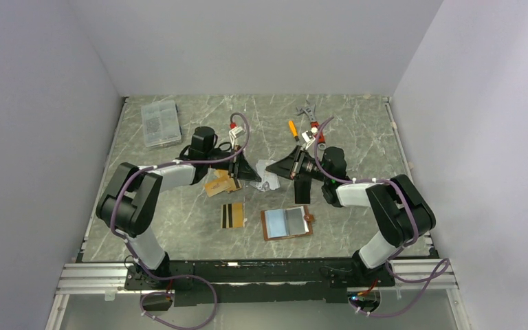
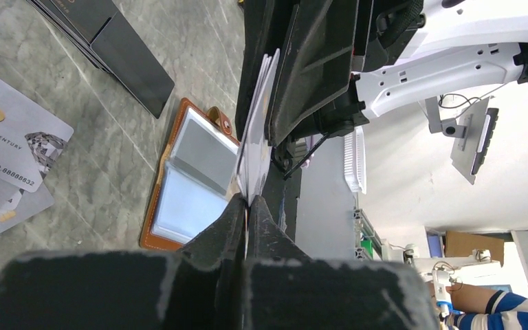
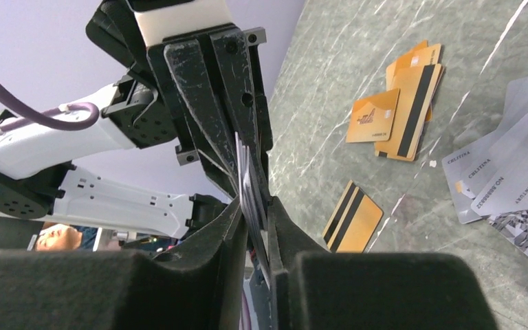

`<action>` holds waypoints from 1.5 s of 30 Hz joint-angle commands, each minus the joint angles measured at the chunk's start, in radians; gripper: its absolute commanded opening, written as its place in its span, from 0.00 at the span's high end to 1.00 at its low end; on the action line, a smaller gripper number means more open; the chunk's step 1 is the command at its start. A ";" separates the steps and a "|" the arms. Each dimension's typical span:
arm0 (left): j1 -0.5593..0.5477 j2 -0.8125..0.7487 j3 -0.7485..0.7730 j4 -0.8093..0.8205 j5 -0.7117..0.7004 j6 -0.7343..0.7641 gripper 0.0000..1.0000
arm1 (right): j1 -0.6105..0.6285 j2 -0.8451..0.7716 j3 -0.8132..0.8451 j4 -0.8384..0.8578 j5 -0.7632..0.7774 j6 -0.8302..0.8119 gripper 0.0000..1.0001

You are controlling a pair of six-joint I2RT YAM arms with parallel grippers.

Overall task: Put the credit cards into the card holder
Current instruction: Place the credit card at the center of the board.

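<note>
Several silver-grey credit cards stand edge-on between my two grippers above the table. My left gripper [image 2: 247, 201] [image 1: 246, 173] is shut on one end of them. My right gripper [image 3: 256, 206] [image 1: 287, 167] has the cards' other end between its jaws, which stand slightly apart. The tan card holder [image 1: 287, 223] [image 2: 152, 206] lies open, its clear sleeves up. A gold card with black stripes [image 1: 232, 215] [image 3: 354, 216] lies left of it. Orange-gold cards [image 1: 218, 184] [image 3: 402, 103] and silver cards [image 3: 515, 185] [image 2: 7, 148] lie under the grippers.
A clear plastic box [image 1: 160, 122] sits at the back left. An orange-handled screwdriver [image 1: 293, 129] and a red-handled wrench [image 1: 306, 112] lie at the back. A black slab [image 1: 302, 189] [image 2: 124, 51] lies beside the silver cards.
</note>
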 commanded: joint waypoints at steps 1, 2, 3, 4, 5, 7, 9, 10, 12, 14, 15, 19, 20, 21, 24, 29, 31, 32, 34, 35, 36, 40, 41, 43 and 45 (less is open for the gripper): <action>0.035 -0.020 0.031 0.075 0.001 -0.001 1.00 | 0.009 0.023 -0.025 0.051 -0.095 0.036 0.81; 0.040 -0.018 0.029 0.088 0.004 -0.019 1.00 | 0.007 0.032 -0.029 0.072 -0.103 0.047 0.79; 0.044 -0.015 0.027 0.109 0.010 -0.037 1.00 | 0.008 0.037 -0.034 0.091 -0.115 0.056 0.77; 0.051 -0.011 0.023 0.135 0.019 -0.063 1.00 | 0.008 0.044 -0.036 0.110 -0.129 0.067 0.76; 0.057 -0.009 0.022 0.160 0.024 -0.083 1.00 | 0.007 0.051 -0.040 0.133 -0.143 0.078 0.75; 0.064 -0.003 0.017 0.198 0.033 -0.116 1.00 | 0.005 0.059 -0.054 0.182 -0.157 0.102 0.75; 0.066 0.000 0.014 0.214 0.038 -0.131 1.00 | 0.005 0.062 -0.062 0.200 -0.157 0.113 0.76; 0.066 0.000 0.012 0.220 0.039 -0.134 1.00 | 0.004 0.063 -0.064 0.213 -0.155 0.121 0.78; 0.065 -0.004 0.010 0.217 0.041 -0.132 1.00 | 0.002 0.066 -0.069 0.249 -0.150 0.143 0.85; 0.065 -0.009 0.008 0.205 0.041 -0.123 1.00 | -0.007 0.070 -0.073 0.288 -0.149 0.171 0.88; 0.064 -0.014 0.006 0.199 0.041 -0.119 1.00 | -0.017 0.070 -0.078 0.323 -0.149 0.188 0.88; 0.064 -0.033 -0.007 0.185 0.041 -0.109 1.00 | -0.055 0.057 -0.077 0.340 -0.167 0.207 0.72; 0.065 -0.035 -0.007 0.185 0.039 -0.109 1.00 | -0.061 0.048 -0.075 0.319 -0.173 0.196 0.67; 0.064 -0.038 -0.008 0.189 0.039 -0.113 1.00 | -0.066 0.034 -0.070 0.287 -0.179 0.177 0.62; 0.064 -0.041 -0.008 0.214 0.044 -0.142 1.00 | -0.068 -0.035 -0.040 0.079 -0.190 0.037 0.55; 0.063 -0.043 -0.013 0.245 0.046 -0.170 1.00 | -0.069 -0.137 0.043 -0.355 -0.118 -0.230 0.49; 0.062 -0.046 -0.014 0.243 0.046 -0.170 1.00 | -0.069 -0.162 0.052 -0.371 -0.099 -0.258 0.47; 0.060 -0.048 -0.016 0.241 0.043 -0.169 1.00 | -0.069 -0.166 0.052 -0.352 -0.097 -0.248 0.47; 0.058 -0.047 -0.014 0.240 0.044 -0.170 1.00 | -0.068 -0.158 0.058 -0.301 -0.102 -0.219 0.46; 0.057 -0.046 -0.013 0.242 0.045 -0.172 1.00 | -0.069 -0.142 0.061 -0.278 -0.104 -0.203 0.47; 0.057 -0.046 -0.012 0.239 0.045 -0.171 1.00 | -0.068 -0.130 0.063 -0.246 -0.108 -0.184 0.49; 0.056 -0.052 -0.011 0.236 0.045 -0.170 1.00 | -0.065 -0.079 0.054 -0.122 -0.127 -0.107 0.57; 0.056 -0.052 -0.012 0.239 0.045 -0.172 1.00 | -0.064 -0.071 0.054 -0.106 -0.126 -0.101 0.59; 0.055 -0.051 -0.011 0.238 0.047 -0.173 1.00 | -0.062 -0.057 0.048 -0.072 -0.129 -0.082 0.66; 0.055 -0.050 -0.011 0.236 0.048 -0.171 1.00 | -0.062 -0.049 0.036 -0.013 -0.131 -0.050 0.75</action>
